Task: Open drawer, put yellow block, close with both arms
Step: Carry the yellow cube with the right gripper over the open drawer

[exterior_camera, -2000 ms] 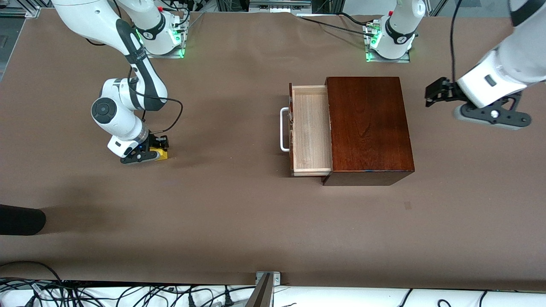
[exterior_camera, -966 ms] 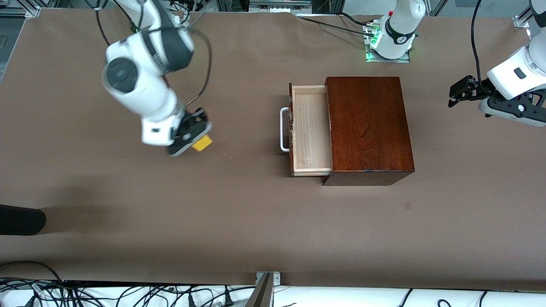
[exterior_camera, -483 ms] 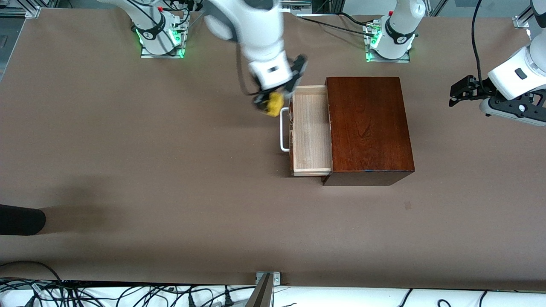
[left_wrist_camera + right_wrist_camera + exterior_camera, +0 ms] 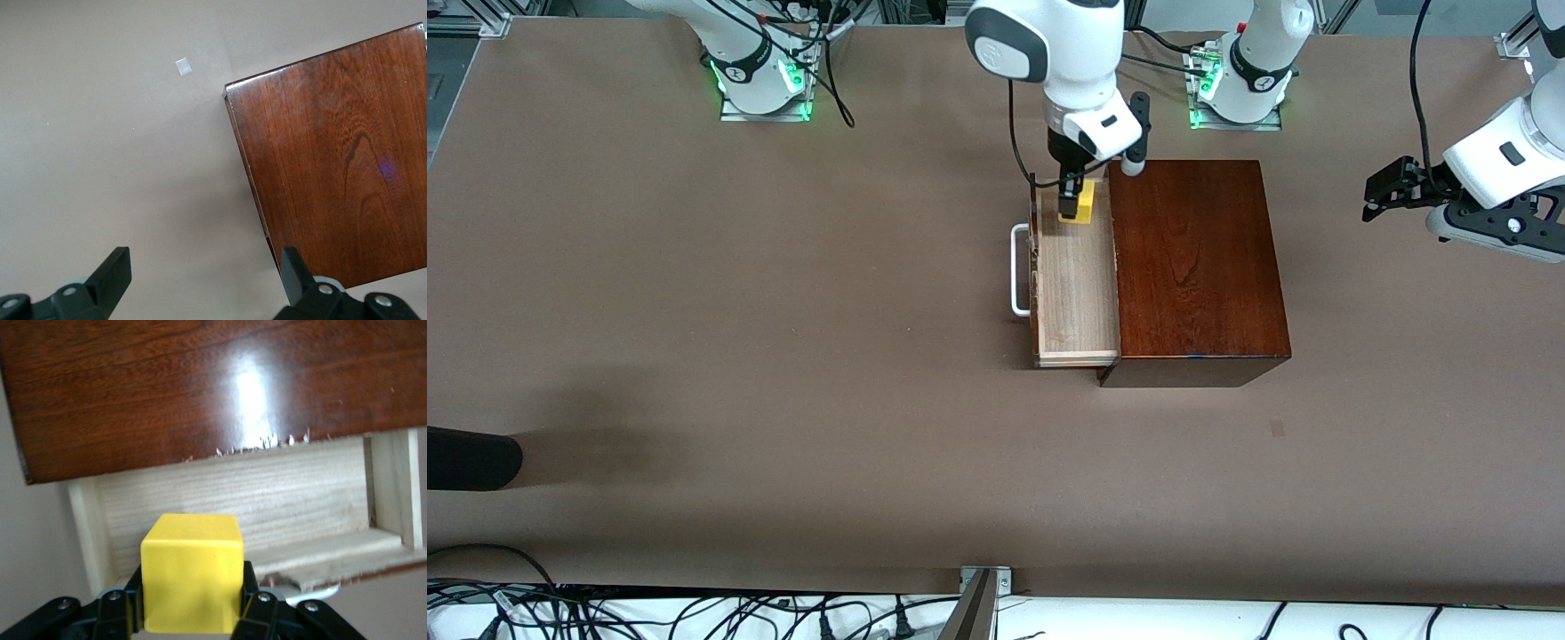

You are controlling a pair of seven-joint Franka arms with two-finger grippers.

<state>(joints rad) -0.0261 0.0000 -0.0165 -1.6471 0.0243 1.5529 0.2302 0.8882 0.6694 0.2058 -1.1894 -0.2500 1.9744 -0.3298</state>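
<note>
The dark mahogany box (image 4: 1196, 267) stands mid-table with its pale wood drawer (image 4: 1076, 293) pulled out toward the right arm's end, white handle (image 4: 1017, 270) showing. My right gripper (image 4: 1074, 197) is shut on the yellow block (image 4: 1082, 203) and holds it over the open drawer, at the end nearest the robots' bases. In the right wrist view the block (image 4: 192, 572) sits between the fingers above the drawer tray (image 4: 267, 500). My left gripper (image 4: 1383, 191) is open and empty, in the air past the box at the left arm's end; its wrist view shows the box top (image 4: 340, 153).
The brown table (image 4: 783, 400) spreads wide around the box. A small pale mark (image 4: 1278, 428) lies on it nearer the front camera than the box. A black object (image 4: 471, 458) pokes in at the right arm's end. Cables run along the front edge.
My right gripper lifted the yellow block off the table at the right arm's end and carried it across to over the open drawer. The left arm drew away, then held still.
</note>
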